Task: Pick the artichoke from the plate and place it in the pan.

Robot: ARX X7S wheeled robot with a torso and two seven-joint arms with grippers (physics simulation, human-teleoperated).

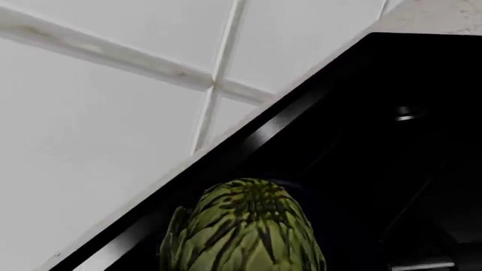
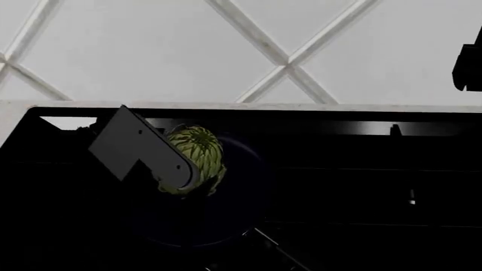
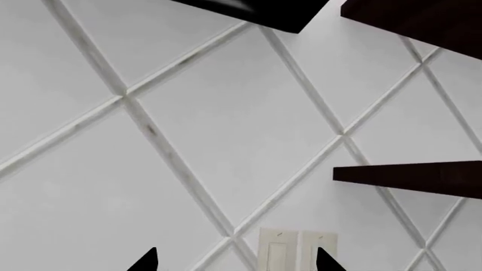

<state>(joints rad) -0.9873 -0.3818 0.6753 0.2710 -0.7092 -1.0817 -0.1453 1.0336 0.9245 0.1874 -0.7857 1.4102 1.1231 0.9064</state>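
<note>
The green artichoke [image 2: 202, 148] with its overlapping pointed leaves hangs over the back left of the round black pan [image 2: 226, 217], which barely stands out from the cooktop. My left gripper [image 2: 188, 169] is shut on the artichoke, under the arm's grey link. In the left wrist view the artichoke [image 1: 245, 231] fills the space between the jaws and hides the fingers. My right gripper [image 3: 236, 262] is open and holds nothing; only its two dark fingertips [image 3: 147, 262] show, pointing at the wall. The plate is out of view.
The pan's thin handle [image 2: 275, 245] runs toward the front right. The black glass cooktop [image 2: 362, 180] spans the counter below a white diamond-tiled wall [image 2: 166, 51]. Wall switches [image 3: 297, 251] and dark shelves [image 3: 410, 178] face the right wrist camera.
</note>
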